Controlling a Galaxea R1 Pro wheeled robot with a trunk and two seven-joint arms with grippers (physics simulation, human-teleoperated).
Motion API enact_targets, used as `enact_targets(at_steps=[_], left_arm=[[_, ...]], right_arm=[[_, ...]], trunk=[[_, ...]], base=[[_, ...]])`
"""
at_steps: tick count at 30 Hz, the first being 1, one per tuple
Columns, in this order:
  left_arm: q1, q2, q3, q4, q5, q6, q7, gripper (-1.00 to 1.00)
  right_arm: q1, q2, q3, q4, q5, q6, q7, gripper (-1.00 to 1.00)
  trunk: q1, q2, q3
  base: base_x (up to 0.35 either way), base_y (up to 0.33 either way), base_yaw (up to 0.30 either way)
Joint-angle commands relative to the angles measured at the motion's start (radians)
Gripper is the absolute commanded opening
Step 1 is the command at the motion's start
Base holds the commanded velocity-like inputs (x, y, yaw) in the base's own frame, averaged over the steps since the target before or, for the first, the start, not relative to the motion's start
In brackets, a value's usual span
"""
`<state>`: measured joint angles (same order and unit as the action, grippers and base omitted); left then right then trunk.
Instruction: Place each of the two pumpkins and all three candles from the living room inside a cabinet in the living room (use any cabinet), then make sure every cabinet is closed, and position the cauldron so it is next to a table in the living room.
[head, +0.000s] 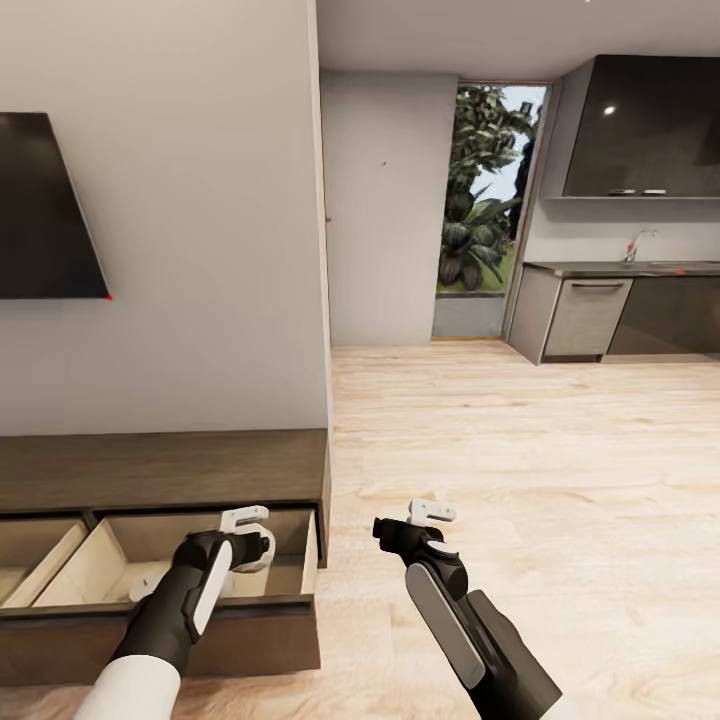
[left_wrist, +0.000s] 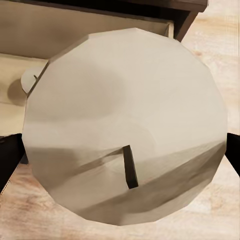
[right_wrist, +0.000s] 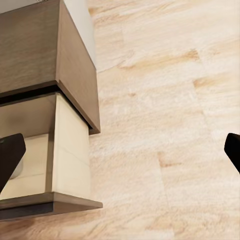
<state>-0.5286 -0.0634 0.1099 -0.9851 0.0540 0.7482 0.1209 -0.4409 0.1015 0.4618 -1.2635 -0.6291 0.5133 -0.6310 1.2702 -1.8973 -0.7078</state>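
Holding a candle (left_wrist: 125, 130) between its fingers, the left gripper (head: 245, 545) hangs over the open drawer (head: 290, 575) at the right-hand end of the cabinet (head: 160, 470). In the left wrist view the candle's round wick end looms large, with the dark fingertips (left_wrist: 10, 160) pressed at either side of it. A second candle (left_wrist: 31, 80) appears to lie inside the drawer, beyond the held one.

The right gripper (head: 412, 522) hovers empty over the wooden floor (head: 560, 480), just past the cabinet's end, with its fingers spread wide.

The main risk is a release from too high: the candle is smooth and round, so it would likely roll or bounce, and could knock the other candle about. A release too close to the drawer's front edge could send the candle onto the floor instead, since the gripper sits near that edge. If the candle settles upright and stands proud of the drawer, it might jam the drawer against the cabinet's top when pushed shut. The neighbouring drawer (head: 30, 560), further from the cabinet's end, is also open and could be forgotten
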Motion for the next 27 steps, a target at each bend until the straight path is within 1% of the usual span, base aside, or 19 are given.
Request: enact_targets(at_steps=[1, 4, 11, 16, 22, 27], left_arm=[[-0.001, -0.001, -0.006, -0.001, 0.004, 0.004, 0.006, -1.00], [-0.001, 0.000, -0.017, -0.001, 0.003, 0.004, 0.006, -1.00], [-0.001, 0.000, -0.019, -0.001, 0.002, 0.006, 0.010, -1.00], [-0.001, 0.000, -0.019, 0.000, 0.002, 0.015, 0.012, -1.00], [-0.003, -0.001, -0.031, 0.054, 0.000, 0.020, 0.018, -1.00], [-0.004, -0.001, -0.033, 0.066, 0.000, 0.020, 0.029, -1.00]], right_arm=[[-0.001, 0.000, 0.001, -0.001, -0.008, 0.002, -0.009, 1.00], [-0.001, 0.000, 0.002, -0.001, -0.008, 0.002, -0.009, 1.00], [-0.001, 0.000, 0.002, -0.002, -0.008, 0.002, -0.009, 1.00], [-0.001, 0.000, 0.002, -0.002, -0.008, 0.002, -0.009, 1.00], [-0.001, 0.000, 0.003, -0.002, -0.008, 0.002, -0.009, 1.00], [-0.001, 0.000, 0.003, -0.002, -0.006, 0.002, -0.009, 1.00]], trunk=[[0.000, 0.000, -0.001], [0.000, 0.000, -0.001], [0.000, 0.000, -0.001], [0.000, 0.000, -0.001], [0.023, -0.042, -0.020], [0.042, -0.077, -0.036]], base=[[0.166, 0.000, 0.000], [0.158, 0.000, 0.000], [0.131, 0.000, 0.000], [0.025, 0.000, 0.000], [0.001, 0.000, 0.000], [0.000, 0.000, 0.000]])
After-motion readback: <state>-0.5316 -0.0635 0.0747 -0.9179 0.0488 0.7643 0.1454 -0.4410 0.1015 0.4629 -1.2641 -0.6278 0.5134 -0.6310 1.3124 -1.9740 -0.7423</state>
